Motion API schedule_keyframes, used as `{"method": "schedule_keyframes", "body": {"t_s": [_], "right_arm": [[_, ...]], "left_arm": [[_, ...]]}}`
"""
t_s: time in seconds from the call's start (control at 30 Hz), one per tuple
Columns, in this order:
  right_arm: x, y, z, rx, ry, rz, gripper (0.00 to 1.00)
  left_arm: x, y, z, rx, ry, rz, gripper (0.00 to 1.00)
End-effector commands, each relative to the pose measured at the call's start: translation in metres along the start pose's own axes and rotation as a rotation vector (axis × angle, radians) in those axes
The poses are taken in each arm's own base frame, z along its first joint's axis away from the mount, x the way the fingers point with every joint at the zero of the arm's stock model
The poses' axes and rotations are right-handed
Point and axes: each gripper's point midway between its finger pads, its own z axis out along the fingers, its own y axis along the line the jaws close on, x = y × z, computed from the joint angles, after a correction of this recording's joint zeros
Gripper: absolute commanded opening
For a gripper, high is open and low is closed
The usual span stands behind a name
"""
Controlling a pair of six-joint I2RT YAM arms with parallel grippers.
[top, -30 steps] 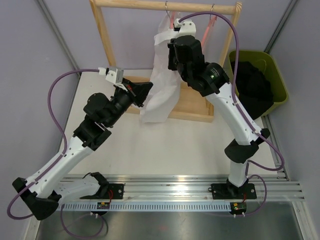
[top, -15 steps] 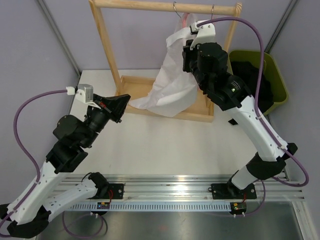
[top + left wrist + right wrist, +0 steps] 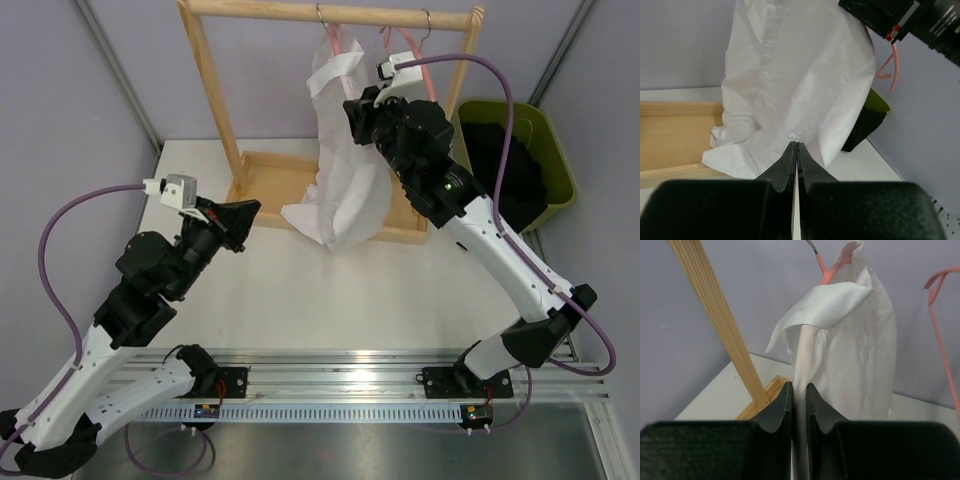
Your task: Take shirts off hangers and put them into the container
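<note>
- stripping white shirt (image 3: 340, 180) off hanger (image 3: 829, 271), right gripper (image 3: 799, 397) clamped on a fold
- left gripper (image 3: 797, 152) pressed together, empty
- next: tug free, carry to container (image 3: 512, 106) by table (image 3: 300, 290) right edge

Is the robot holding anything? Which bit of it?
Yes. The right gripper pinches the white shirt by a narrow fold of cloth on its upper part. The left gripper is shut with nothing in it.

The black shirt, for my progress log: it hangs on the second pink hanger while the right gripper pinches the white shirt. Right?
No. The top external view shows the black shirt in the green container; the second pink hanger is bare. The right gripper does pinch the white shirt.
</note>
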Motion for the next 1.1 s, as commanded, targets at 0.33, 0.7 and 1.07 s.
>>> {"method": "schedule_keyframes", "body": {"t_s": [0.33, 0.7, 1.07], "right_arm": [[-0.136, 0.020, -0.141, -0.307, -0.560, 0.066, 0.00], [-0.130, 0.023, -0.120, -0.292, -0.488, 0.070, 0.00], [-0.086, 0.012, -0.145, -0.239, -0.048, 0.133, 0.00]], "left_arm": [[0.002, 0.005, -0.008, -0.011, -0.009, -0.001, 0.00], [0.002, 0.007, -0.009, -0.024, -0.005, 0.004, 0.00], [-0.014, -0.001, -0.015, 0.002, -0.029, 0.004, 0.00]]}}
